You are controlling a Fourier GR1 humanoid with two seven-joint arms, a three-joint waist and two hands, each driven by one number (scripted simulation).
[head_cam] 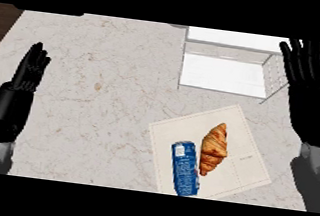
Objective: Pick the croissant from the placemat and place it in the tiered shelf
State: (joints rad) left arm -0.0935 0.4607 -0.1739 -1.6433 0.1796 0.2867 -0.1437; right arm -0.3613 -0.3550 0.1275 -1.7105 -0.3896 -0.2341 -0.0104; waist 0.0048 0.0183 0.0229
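My left hand (30,66) rests at the left over the tabletop (98,87), fingers straight and together, holding nothing. On the placemat (245,161) a can (185,168) lies just left of the croissant (214,148), nearly touching it. My right hand (316,84) is up at the right beside the shelf (224,62), fingers straight and spread, empty. I judge I should come down on the croissant from its right side, clear of the can, and curl round its thick middle.
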